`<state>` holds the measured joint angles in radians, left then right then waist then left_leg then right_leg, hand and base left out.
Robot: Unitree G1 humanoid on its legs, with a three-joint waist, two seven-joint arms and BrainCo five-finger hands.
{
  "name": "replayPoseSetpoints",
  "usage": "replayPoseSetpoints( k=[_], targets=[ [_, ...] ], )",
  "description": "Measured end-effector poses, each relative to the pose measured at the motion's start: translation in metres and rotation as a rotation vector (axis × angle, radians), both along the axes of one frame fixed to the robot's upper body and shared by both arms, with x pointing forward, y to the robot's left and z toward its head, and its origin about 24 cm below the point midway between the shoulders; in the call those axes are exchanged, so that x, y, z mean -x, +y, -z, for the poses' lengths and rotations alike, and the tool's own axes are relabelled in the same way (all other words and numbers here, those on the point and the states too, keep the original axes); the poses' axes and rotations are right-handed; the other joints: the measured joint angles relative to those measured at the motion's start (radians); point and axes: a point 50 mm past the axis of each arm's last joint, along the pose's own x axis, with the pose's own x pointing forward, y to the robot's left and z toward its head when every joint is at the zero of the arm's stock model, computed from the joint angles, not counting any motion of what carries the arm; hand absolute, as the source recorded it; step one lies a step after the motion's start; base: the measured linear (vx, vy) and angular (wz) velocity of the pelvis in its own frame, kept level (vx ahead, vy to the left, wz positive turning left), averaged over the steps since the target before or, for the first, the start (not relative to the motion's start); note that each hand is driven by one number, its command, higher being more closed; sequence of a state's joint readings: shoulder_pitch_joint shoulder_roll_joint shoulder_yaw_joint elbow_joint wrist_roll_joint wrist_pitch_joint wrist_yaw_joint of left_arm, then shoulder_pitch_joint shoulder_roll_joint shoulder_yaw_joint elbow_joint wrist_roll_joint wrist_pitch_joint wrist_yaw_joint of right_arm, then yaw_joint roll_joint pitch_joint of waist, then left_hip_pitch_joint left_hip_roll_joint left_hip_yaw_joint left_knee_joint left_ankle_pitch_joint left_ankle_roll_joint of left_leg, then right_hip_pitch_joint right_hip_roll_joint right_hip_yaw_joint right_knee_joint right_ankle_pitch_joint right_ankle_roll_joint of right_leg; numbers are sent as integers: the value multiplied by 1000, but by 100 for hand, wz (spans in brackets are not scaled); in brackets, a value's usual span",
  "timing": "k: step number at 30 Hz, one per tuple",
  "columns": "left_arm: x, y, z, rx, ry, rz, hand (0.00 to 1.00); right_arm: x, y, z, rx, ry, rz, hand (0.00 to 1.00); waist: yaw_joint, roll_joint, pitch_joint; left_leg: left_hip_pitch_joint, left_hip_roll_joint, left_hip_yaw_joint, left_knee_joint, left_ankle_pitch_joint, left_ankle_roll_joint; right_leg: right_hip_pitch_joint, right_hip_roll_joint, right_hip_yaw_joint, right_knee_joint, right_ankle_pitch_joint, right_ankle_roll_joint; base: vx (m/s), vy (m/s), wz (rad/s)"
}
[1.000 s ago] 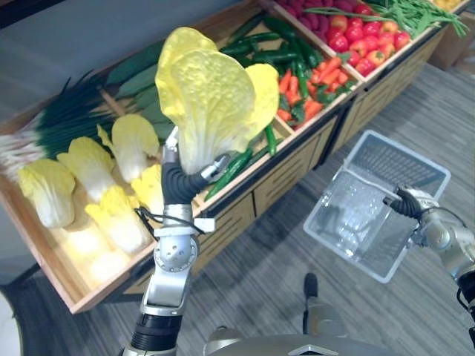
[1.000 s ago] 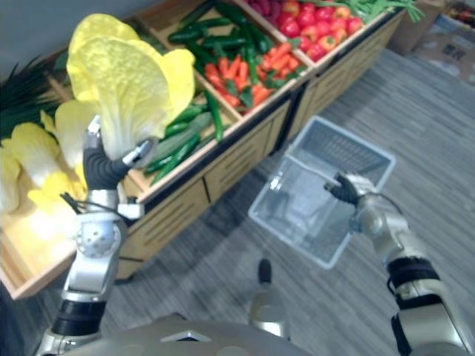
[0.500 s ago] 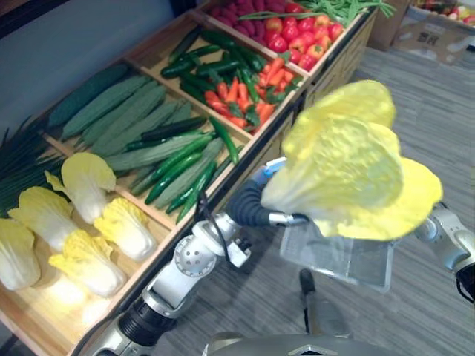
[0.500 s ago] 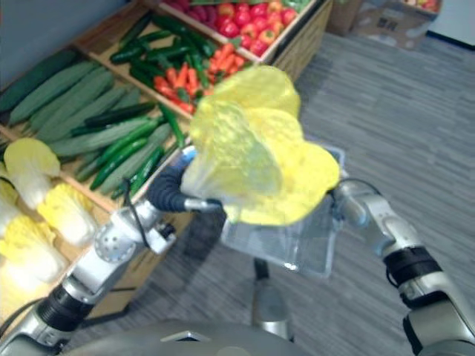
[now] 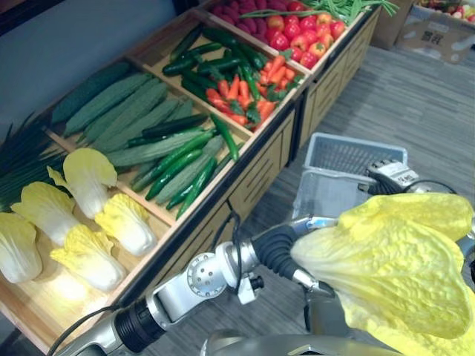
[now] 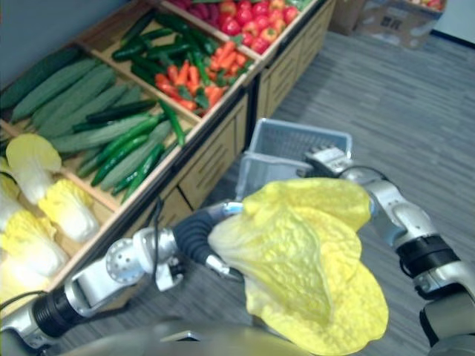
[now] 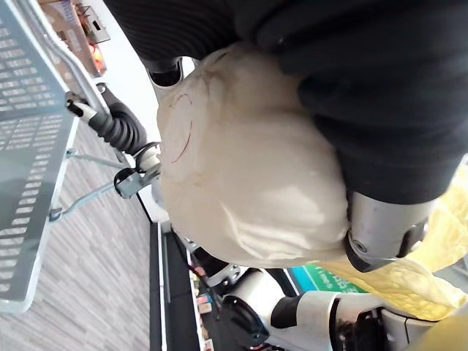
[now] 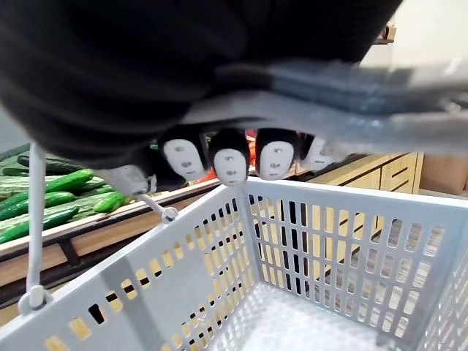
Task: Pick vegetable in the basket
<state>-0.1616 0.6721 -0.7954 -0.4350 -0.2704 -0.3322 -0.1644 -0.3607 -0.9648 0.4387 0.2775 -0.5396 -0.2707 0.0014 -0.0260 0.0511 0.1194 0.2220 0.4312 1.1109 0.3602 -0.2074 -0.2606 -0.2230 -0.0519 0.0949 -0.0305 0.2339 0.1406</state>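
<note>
One yellow leafy cabbage (image 5: 401, 259), held in the left hand (image 5: 282, 251) at the lower right of the head views. Its pale stem end sits in the grasp and its crinkled leaves fan out toward the lower right corner. In the left wrist view the fingers (image 7: 384, 227) are wrapped round the whitish base. The cabbage is outside the basket, just below it in the frame.

One grey perforated plastic basket (image 5: 349, 156), right of centre, over the floor beside the stand. It hangs from the right hand (image 5: 390, 174). In the right wrist view the dark fingertips (image 8: 230, 164) curl over the wire handle (image 8: 33, 219), with the basket's slotted walls below them.

One wooden display stand (image 5: 260, 174), running from lower left to top right, split into compartments:
- five more cabbages (image 5: 89, 215), lower left;
- dark green onions (image 5: 22, 156), at the left edge;
- long pale-green gourds (image 5: 126, 111), upper left of centre;
- slim green cucumbers (image 5: 178, 163), at centre;
- carrots mixed with green pieces (image 5: 241, 85), upper centre;
- red produce (image 5: 304, 30), at the top.

One cardboard box (image 5: 430, 22), top right corner, on the grey plank floor (image 5: 415, 96).
</note>
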Motion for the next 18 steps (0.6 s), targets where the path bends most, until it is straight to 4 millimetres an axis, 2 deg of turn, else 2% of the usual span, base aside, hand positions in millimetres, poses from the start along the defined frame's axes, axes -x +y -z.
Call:
replayPoseSetpoints(
  k=[7,9,18],
  targets=[
    [-5,13,34,-179,18,-62,100,0,2,-2,-14,-6,-7,100,-1,0,0,-8,10,0,11,0,0,1,-1,-9,0,0,0,-45,-9,3],
    [-7,18,49,-259,13,-91,100,-1,2,-7,-42,-23,-8,100,-1,0,0,-8,10,0,11,0,-1,1,-1,-9,0,0,0,-52,-5,0],
    [-12,21,76,-411,-26,-125,100,-1,9,-22,-78,-77,-44,100,-3,-1,0,-8,10,-1,10,0,-1,1,-1,-11,0,0,0,-49,-6,0]
  ],
)
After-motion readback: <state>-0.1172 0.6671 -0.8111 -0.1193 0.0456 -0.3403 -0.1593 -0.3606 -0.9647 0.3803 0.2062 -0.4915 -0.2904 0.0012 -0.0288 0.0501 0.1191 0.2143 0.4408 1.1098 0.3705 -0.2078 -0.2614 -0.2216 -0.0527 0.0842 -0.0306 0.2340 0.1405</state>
